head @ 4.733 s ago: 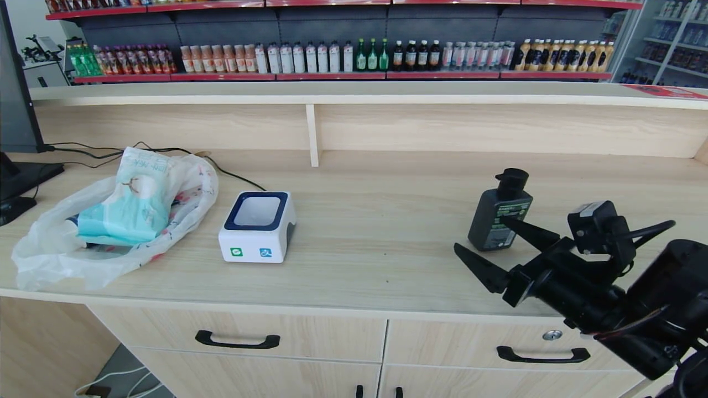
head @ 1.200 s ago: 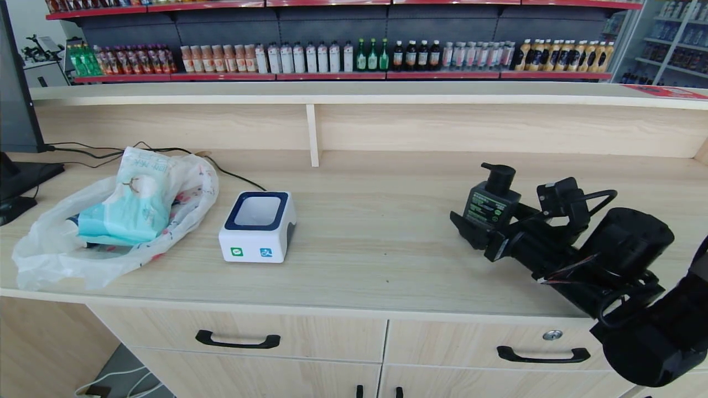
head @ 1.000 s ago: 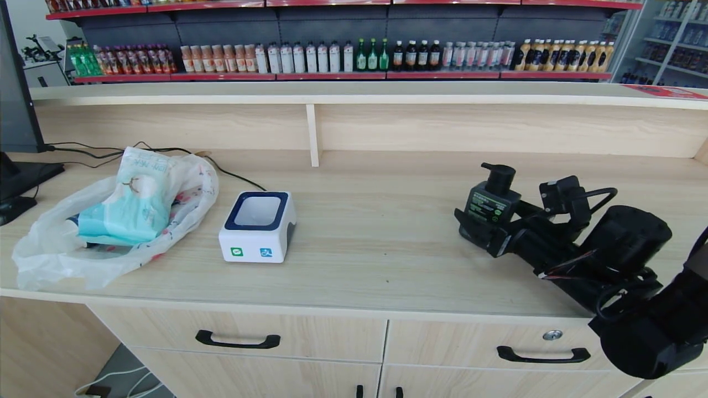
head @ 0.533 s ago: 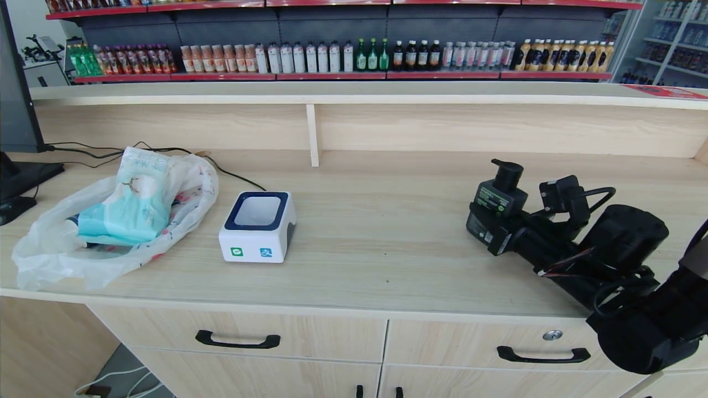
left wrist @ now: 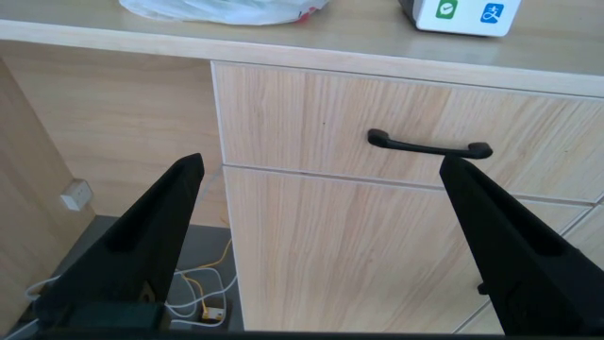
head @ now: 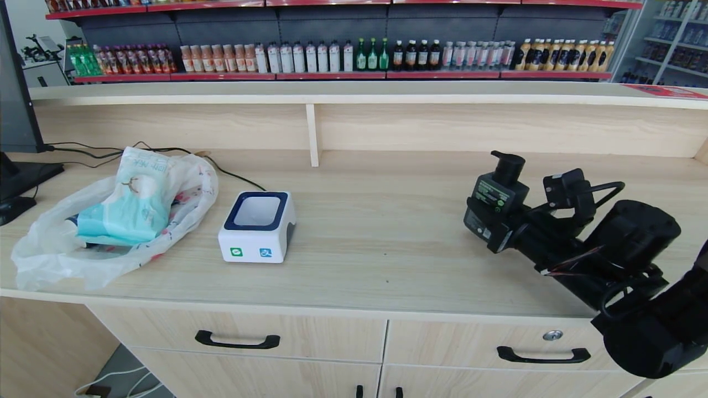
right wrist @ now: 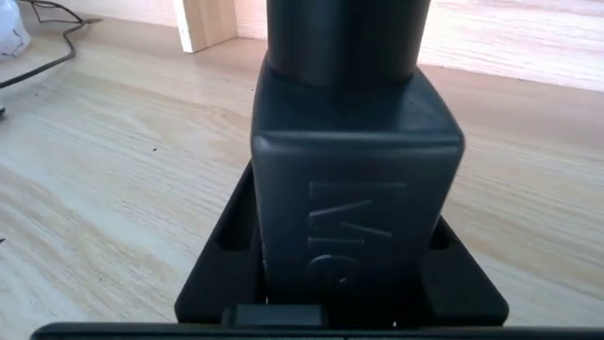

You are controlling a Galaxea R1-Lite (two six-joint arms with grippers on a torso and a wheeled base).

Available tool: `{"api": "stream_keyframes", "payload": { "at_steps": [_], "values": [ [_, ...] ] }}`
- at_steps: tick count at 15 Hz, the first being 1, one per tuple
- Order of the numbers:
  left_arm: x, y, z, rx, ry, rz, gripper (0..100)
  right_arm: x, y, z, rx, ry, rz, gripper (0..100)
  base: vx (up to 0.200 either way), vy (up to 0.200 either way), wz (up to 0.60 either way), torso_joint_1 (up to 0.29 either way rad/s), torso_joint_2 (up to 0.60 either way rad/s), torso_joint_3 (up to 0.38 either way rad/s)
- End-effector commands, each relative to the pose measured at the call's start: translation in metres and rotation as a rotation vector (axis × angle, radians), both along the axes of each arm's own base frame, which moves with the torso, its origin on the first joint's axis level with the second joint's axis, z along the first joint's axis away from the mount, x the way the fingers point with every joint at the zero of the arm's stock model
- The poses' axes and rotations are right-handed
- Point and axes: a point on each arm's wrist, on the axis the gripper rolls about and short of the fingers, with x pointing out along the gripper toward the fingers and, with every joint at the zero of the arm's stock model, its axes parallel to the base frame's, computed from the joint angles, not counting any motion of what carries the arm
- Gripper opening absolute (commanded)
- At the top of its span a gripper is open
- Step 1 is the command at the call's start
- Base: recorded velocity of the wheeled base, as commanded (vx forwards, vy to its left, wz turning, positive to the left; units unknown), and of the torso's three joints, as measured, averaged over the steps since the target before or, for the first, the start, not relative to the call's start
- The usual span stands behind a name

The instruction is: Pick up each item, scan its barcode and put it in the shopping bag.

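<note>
Dark bottle point(head: 495, 199) is tilted over the counter point(head: 376, 232), pinched in my right gripper point(head: 489, 221); my left gripper point(left wrist: 321, 162) has its fingers spread.

The right arm point(head: 614, 260) comes in from the robot's lower right and stretches forward and to the left, its forearm sloping upward toward the wrist; the right gripper point(head: 491, 225) sits at its far end with both jaws clamped on the lower body of a dark bottle point(head: 494, 194), one jaw on each side, the bottle slightly tilted in the grip; the left gripper point(left wrist: 321, 236) is held low, its two dark fingers point(left wrist: 142, 246) spread wide apart with nothing between them.
</note>
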Motion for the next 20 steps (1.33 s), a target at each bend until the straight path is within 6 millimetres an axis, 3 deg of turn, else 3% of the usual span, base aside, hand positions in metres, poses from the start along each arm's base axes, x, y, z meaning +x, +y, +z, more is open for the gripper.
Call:
{"api": "stream_keyframes", "payload": {
  "at_steps": [1,3,6,9,17,20],
  "values": [
    [0.0,0.0,0.0,0.0,-0.001,0.001,100,-0.026,0.014,0.028,0.022,-0.087,0.069,0,0.0,0.0,0.0,0.0,0.0,0.0],
    [0.0,0.0,0.0,0.0,-0.001,0.001,100,-0.061,0.033,0.041,0.038,-0.114,0.18,0,0.0,0.0,0.0,0.0,0.0,0.0],
    [0.0,0.0,0.0,0.0,-0.001,0.001,100,-0.118,0.055,0.04,0.048,-0.086,0.379,0,0.0,0.0,0.0,0.0,0.0,0.0],
    [0.0,0.0,0.0,0.0,-0.001,0.001,100,-0.143,0.083,0.058,0.176,-0.083,0.564,0,0.0,0.0,0.0,0.0,0.0,0.0],
    [0.0,0.0,0.0,0.0,-0.001,0.001,100,-0.147,0.099,0.087,0.481,0.056,0.729,0,0.0,0.0,0.0,0.0,0.0,0.0],
    [0.0,0.0,0.0,0.0,-0.001,0.001,100,-0.16,0.096,0.096,0.554,0.09,0.794,0,0.0,0.0,0.0,0.0,0.0,0.0]
  ]
}}
